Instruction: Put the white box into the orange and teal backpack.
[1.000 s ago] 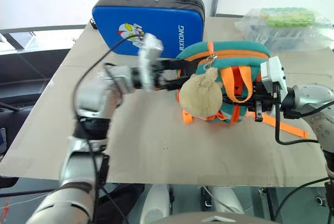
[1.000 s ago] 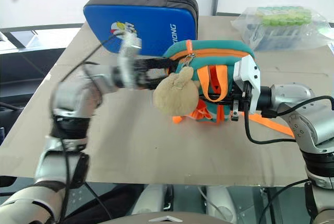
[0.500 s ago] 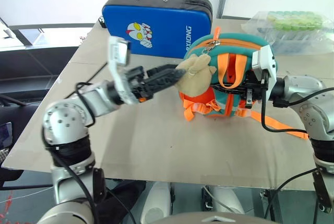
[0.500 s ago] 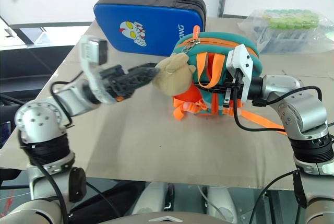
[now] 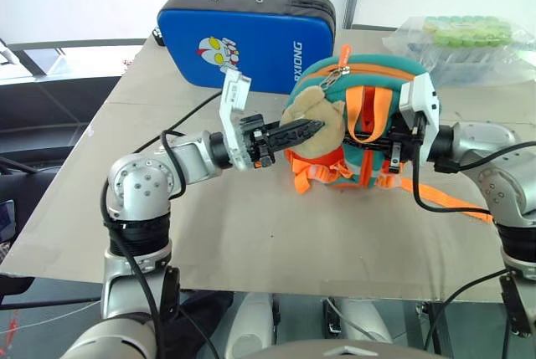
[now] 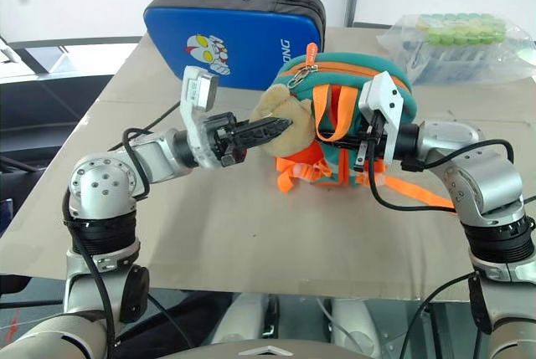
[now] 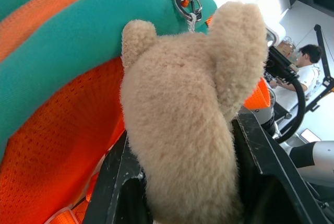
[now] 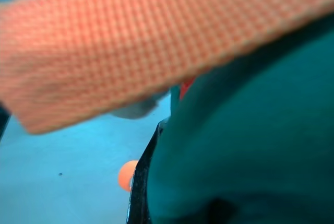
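Left gripper [image 5: 311, 130] closed on the plush toy [image 7: 188, 130]; right gripper [image 5: 394, 154] shut, apparently on fabric of the backpack [image 5: 368, 83], which stands upright on the table [image 5: 251, 233].

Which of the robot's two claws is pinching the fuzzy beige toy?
The left gripper. Its fingers are closed around the beige plush toy hanging from the backpack. The right gripper grips the backpack's other side instead.
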Motion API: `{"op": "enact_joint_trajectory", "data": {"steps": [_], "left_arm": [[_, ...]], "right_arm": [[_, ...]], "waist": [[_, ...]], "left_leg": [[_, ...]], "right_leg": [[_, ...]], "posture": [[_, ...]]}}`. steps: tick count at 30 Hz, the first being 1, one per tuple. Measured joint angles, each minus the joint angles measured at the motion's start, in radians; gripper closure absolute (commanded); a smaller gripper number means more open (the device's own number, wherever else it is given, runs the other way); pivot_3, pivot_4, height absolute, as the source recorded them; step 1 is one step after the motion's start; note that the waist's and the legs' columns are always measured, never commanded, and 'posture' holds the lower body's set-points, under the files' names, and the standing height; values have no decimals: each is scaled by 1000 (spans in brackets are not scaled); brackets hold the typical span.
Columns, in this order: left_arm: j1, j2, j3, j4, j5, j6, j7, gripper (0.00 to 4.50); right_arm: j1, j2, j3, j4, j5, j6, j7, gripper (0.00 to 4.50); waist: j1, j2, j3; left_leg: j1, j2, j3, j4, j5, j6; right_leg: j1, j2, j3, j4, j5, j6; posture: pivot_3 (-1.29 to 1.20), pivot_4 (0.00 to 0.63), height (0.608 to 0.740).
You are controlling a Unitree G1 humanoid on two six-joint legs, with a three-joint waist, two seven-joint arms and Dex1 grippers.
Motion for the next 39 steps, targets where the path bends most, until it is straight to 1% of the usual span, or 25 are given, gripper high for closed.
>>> {"op": "enact_joint_trajectory", "data": {"steps": [3, 5, 8, 10, 12, 17, 19, 21, 22, 25, 27, 30, 33, 35, 37, 39], "left_arm": [[5, 52, 95, 18, -62, -5, -15, 3352], [10, 88, 143, 42, -78, -6, -15, 3354], [37, 122, 203, 112, -80, -16, -14, 3360], [85, 133, 224, 167, -72, -29, -23, 3361], [136, 135, 223, 194, -49, -40, -39, 3370], [268, 116, 213, 220, 21, -98, -48, 3388], [325, 102, 171, 222, 81, -135, -45, 3390], [344, 60, 136, 241, 134, -179, -22, 3391], [340, 2, 106, 265, 181, -222, 20, 3391], [327, -48, 70, 294, 225, -257, 59, 3392], [277, -68, 59, 333, 261, -285, 82, 3397], [204, -67, 54, 372, 296, -313, 87, 3397], [134, -56, 36, 436, 329, -347, 75, 3397], [116, -49, 26, 451, 348, -368, 57, 3398], [99, -47, 18, 456, 368, -405, 23, 3398], [92, -46, 0, 456, 399, -438, 0, 3398]], "right_arm": [[-8, 42, -8, 45, -32, -10, -74, 4500], [-28, 83, -34, 82, -13, 12, -120, 4500], [-98, 173, -128, 154, 93, 102, -230, 4500], [-162, 224, -203, 209, 167, 153, -316, 4500], [-198, 242, -242, 251, 207, 184, -379, 4500], [-221, 278, -252, 308, 233, 194, -483, 4500], [-227, 287, -252, 325, 237, 191, -519, 4500], [-229, 288, -254, 331, 246, 186, -547, 4500], [-231, 288, -258, 333, 255, 185, -571, 4500], [-236, 288, -284, 333, 274, 185, -601, 4500], [-242, 288, -307, 334, 313, 186, -641, 4500], [-259, 286, -339, 334, 383, 190, -707, 4500], [-273, 274, -349, 318, 448, 200, -771, 4500], [-273, 264, -349, 299, 465, 205, -789, 4500], [-258, 228, -349, 243, 473, 207, -793, 4500], [-198, 190, -348, 156, 472, 208, -773, 4500]], "waist": [[-4, 0, 0], [-5, 0, 0], [-5, 1, 0], [-4, 1, 0], [-1, 1, 0], [0, 1, 0], [1, 1, 0], [4, 1, 0], [7, 1, 0], [8, -1, -1], [11, 0, 0], [7, 0, 0], [0, 0, 0], [-1, 0, 0], [0, 0, 0], [3, 0, -1]], "left_leg": [[1, 1, 0, 0, 0, 0], [1, 1, 0, -1, 0, 0], [1, 1, 1, -1, 1, -1], [1, 1, 1, -2, 2, -3], [-2, 1, 2, -3, 3, -5], [-3, 0, 4, -4, 3, -5], [-2, 0, 5, -4, 2, -4], [-1, 0, 5, -3, 0, 0], [-1, 0, 4, -3, 0, 0], [-1, 0, 4, -2, 0, 0], [-1, 0, 3, -2, 0, 0], [-1, 0, 4, -3, 0, 0], [-5, 0, 5, -4, 1, -1], [-8, 1, 6, -4, 3, -4], [-18, 2, 6, -4, 3, -5], [-20, 2, 7, -4, 3, -5]], "right_leg": [[0, 1, 0, 1, 0, 0], [0, 1, 0, 1, 0, 0], [-1, 1, -1, 1, 0, 0], [-1, 1, -1, 0, 0, 0], [-2, 0, -1, -1, 0, 0], [-4, -2, 2, -2, 0, 0], [-4, -3, 2, -2, 0, 0], [-3, -3, 3, -1, 0, 0], [-3, -3, 2, 0, 0, 0], [-2, -3, 2, 0, 0, 0], [-2, -2, 2, 1, 0, 0], [-3, -2, 2, 0, 0, 0], [-7, -2, 2, -1, 0, 0], [-10, -1, 2, 0, 0, 0], [-18, -1, 1, 1, 0, 0], [-20, -2, 1, 0, 0, 0]], "posture": [[0, 150, 740], [0, 150, 740], [0, 150, 740], [0, 150, 740], [0, 150, 740], [0, 150, 740], [0, 150, 740], [0, 150, 740], [0, 150, 740], [0, 150, 740], [0, 150, 740], [0, 150, 740], [0, 150, 740], [0, 150, 740], [0, 150, 740], [0, 150, 740]]}}
